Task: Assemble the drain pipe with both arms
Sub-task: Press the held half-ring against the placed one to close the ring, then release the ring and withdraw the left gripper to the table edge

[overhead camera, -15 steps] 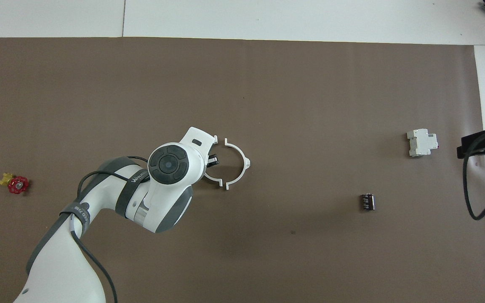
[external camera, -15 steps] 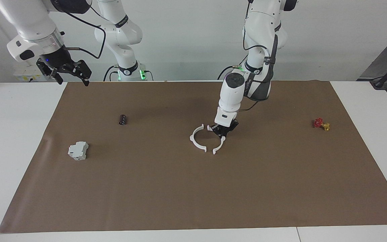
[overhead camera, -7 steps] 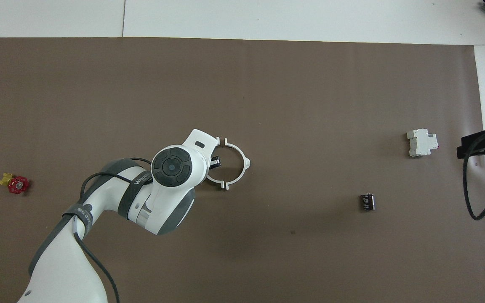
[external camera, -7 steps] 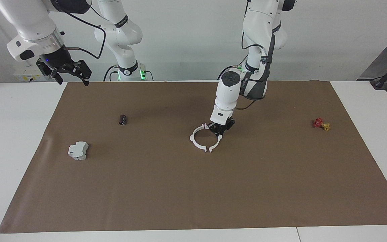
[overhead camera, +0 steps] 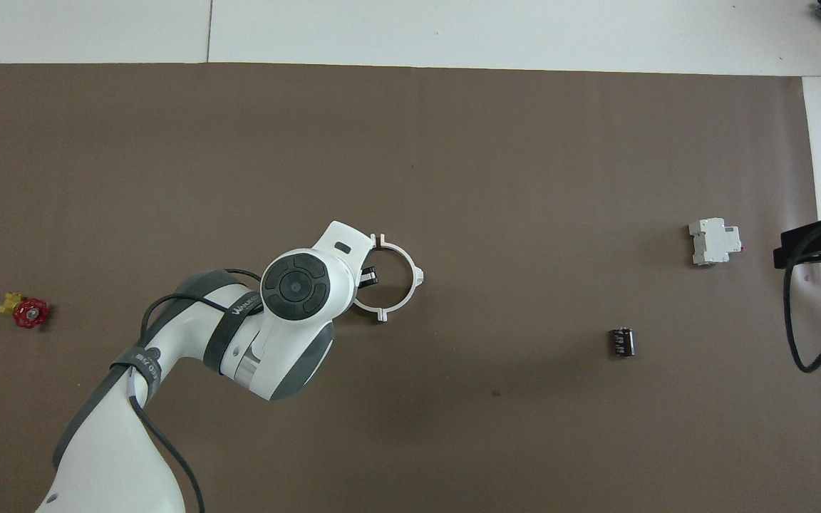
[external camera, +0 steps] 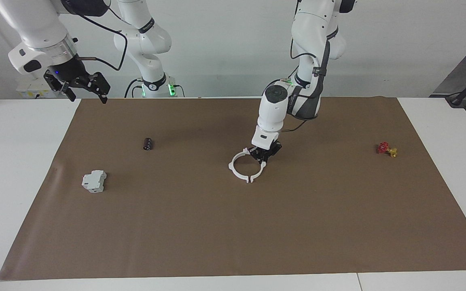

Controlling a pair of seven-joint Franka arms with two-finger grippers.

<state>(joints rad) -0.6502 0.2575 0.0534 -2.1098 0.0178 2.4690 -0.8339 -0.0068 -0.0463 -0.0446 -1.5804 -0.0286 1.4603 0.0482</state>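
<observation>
— What changed since a second ago?
— Both white half-rings of the drain pipe [external camera: 246,166] have met; my left tool [external camera: 264,157] pushed its half across, closing the gap.
— And now?
— One thin flat ring with small tabs lies mid-worktop [external camera: 233,242]. My left tool grips its half; my right tool [external camera: 80,86] waits, fingers apart.

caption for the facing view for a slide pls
Left gripper holds one thin white plastic half-ring against its mate on brown paper; right gripper waits raised.
</observation>
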